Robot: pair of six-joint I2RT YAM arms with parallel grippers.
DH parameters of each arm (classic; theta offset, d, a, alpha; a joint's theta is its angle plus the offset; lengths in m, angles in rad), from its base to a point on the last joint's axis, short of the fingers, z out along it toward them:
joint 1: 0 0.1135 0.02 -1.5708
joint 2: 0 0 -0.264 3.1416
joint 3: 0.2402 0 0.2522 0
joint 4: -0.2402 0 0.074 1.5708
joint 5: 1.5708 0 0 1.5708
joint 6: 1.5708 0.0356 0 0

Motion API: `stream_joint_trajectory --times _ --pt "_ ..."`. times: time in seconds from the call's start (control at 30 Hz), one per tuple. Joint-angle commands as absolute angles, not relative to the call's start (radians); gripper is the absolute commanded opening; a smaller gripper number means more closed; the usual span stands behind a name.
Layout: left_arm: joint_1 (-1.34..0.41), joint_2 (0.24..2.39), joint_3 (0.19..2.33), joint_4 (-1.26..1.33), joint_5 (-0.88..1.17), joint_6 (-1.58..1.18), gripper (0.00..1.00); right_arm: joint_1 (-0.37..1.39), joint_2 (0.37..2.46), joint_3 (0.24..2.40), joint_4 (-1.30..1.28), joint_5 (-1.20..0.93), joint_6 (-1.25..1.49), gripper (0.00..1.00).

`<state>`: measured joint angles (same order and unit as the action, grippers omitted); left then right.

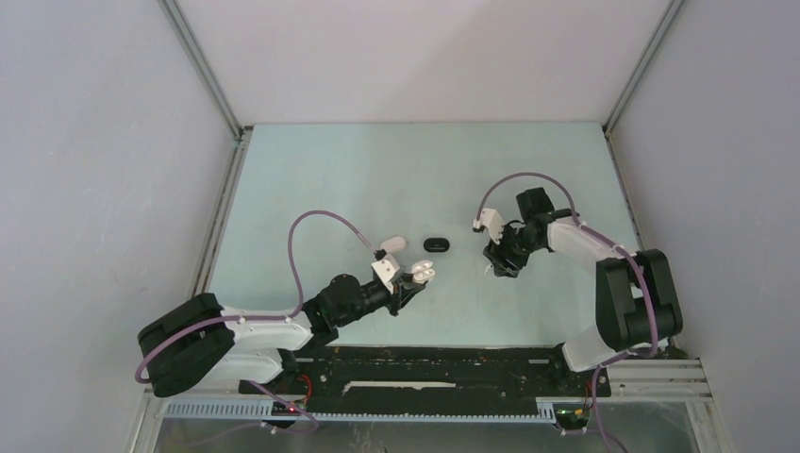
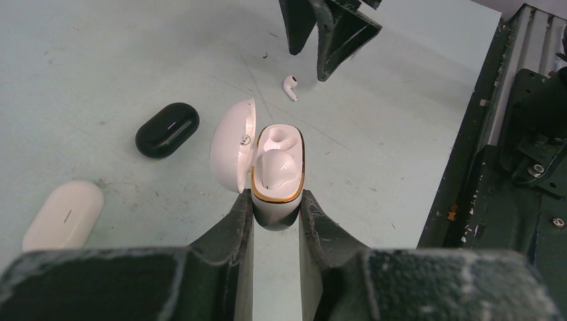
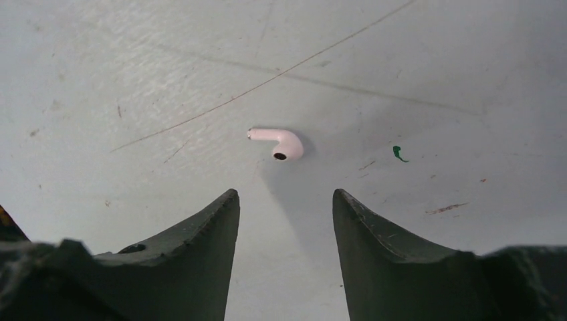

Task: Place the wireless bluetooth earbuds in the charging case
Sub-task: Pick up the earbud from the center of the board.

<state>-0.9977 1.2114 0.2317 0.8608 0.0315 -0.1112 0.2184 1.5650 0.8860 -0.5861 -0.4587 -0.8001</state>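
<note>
Gripping the open charging case in the clenched left gripper, one white earbud seated inside, second socket too unclear to judge; hovering the released right gripper above the loose earbud on the table, just beyond its spread fingertips, untouched; closed black case and closed white case nearby.

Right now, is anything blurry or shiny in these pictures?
Left wrist view: the near jaws look soft, the open white case sharp, with a glint on the black case. Right wrist view: the earbud is crisp, faintly shadowed. Top view: even light.
</note>
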Motion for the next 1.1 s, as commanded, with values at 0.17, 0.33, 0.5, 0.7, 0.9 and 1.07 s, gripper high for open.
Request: stream_joint_trajectory --times 0.17,0.33,0.5,0.7,0.9,1.07 --pt "-1.005 1.207 0.253 0.924 0.044 -0.08 0.01 0.216 1.494 0.838 -0.521 -0.552 -1.103 0.52" --pt "-1.006 1.213 0.256 0.925 0.044 -0.078 0.01 0.249 1.529 0.838 -0.518 -0.498 -1.137 0.48" --pt "-1.005 1.214 0.256 0.925 0.043 -0.077 0.01 0.278 1.56 0.838 -0.502 -0.45 -1.141 0.47" --pt "-1.005 1.212 0.256 0.925 0.046 -0.077 0.01 0.309 1.606 0.838 -0.477 -0.379 -1.143 0.46" --pt "-1.005 1.213 0.258 0.92 0.049 -0.077 0.01 0.326 1.628 0.847 -0.475 -0.356 -1.142 0.44" --pt "-1.005 1.216 0.264 0.909 0.053 -0.077 0.01 0.331 1.635 0.861 -0.49 -0.356 -1.133 0.39"
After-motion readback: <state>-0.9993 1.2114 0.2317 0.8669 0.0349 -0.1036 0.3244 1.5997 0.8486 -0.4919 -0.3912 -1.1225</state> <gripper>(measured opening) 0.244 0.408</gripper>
